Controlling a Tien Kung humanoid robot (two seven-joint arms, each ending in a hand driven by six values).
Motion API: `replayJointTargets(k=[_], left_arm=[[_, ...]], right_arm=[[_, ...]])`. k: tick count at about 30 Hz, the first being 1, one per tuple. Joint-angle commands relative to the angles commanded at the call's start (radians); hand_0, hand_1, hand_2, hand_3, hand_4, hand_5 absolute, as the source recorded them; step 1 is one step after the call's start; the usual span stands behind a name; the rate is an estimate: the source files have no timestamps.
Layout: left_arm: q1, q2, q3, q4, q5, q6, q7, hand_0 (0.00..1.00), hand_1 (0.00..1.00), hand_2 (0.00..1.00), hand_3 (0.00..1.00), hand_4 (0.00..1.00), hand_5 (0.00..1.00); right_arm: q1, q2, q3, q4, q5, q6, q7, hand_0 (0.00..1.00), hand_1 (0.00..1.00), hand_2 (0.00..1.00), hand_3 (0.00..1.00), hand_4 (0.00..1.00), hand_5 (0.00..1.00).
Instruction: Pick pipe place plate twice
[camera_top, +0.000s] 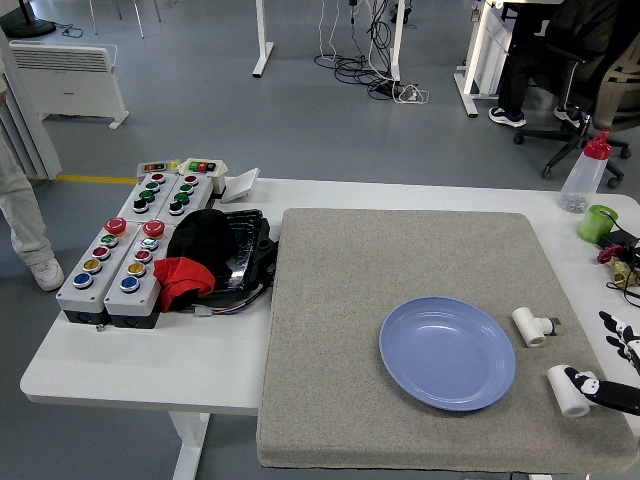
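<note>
Plate (447, 352) blue, holds nothing, sits on grey mat (400, 260) on white surface (150, 360). Two white pipe pieces lie right of it: T-fitting (530, 326) near rim, short pipe (567, 389) nearer front. Right robot hand (612, 380) at the short pipe's end, fingertip above it; not grasping it.

A mat (400, 270) covers the right part of the worktop (150, 365), reaching its near edge. On the mat's near right area lies a plate (447, 353). Just right of the plate sits a pipe fitting (530, 326), and nearer the front edge a second pipe piece (568, 390), with the right robot hand (608, 390) reaching over it from the right side. Left of the mat stand four button boxes (125, 250) in two rows, with a pile of cloth and a tray (215, 258) between them and the mat. Beyond the mat's far right corner stand a bottle (585, 175) and a cup (598, 223).
</note>
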Motion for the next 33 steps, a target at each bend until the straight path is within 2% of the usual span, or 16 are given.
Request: replayJointTargets(k=[11, 17, 28, 29, 33], left_arm=[[0.000, 0.000, 0.019, 0.004, -0.017, -0.002, -0.010, 0.584, 0.577, 0.584, 0.487, 0.410, 0.998], [-0.003, 0.002, 0.022, 0.005, -0.024, 0.000, -0.013, 0.584, 0.578, 0.584, 0.487, 0.410, 0.998], [-0.008, 0.004, 0.022, 0.005, -0.028, 0.002, -0.013, 0.584, 0.578, 0.583, 0.487, 0.410, 0.998], [-0.008, 0.004, 0.023, 0.005, -0.029, 0.001, -0.013, 0.584, 0.577, 0.584, 0.487, 0.410, 0.998], [-0.009, 0.004, 0.025, 0.005, -0.032, 0.001, -0.014, 0.584, 0.577, 0.584, 0.487, 0.410, 0.998]], right_arm=[[-0.003, -0.007, -0.031, 0.003, -0.044, 0.015, -0.028, 0.998, 0.964, 0.998, 0.985, 0.869, 0.357], [0.003, -0.001, -0.047, -0.006, -0.148, 0.030, -0.052, 0.998, 0.965, 0.998, 0.986, 0.868, 0.347], [0.015, 0.008, -0.068, -0.022, -0.184, 0.043, -0.077, 0.998, 0.953, 0.998, 0.983, 0.858, 0.341], [0.017, 0.010, -0.069, -0.026, -0.189, 0.042, -0.083, 0.912, 0.900, 0.997, 0.943, 0.810, 0.302], [0.020, 0.017, -0.070, -0.036, -0.208, 0.040, -0.097, 0.912, 0.900, 0.997, 0.943, 0.810, 0.302]])
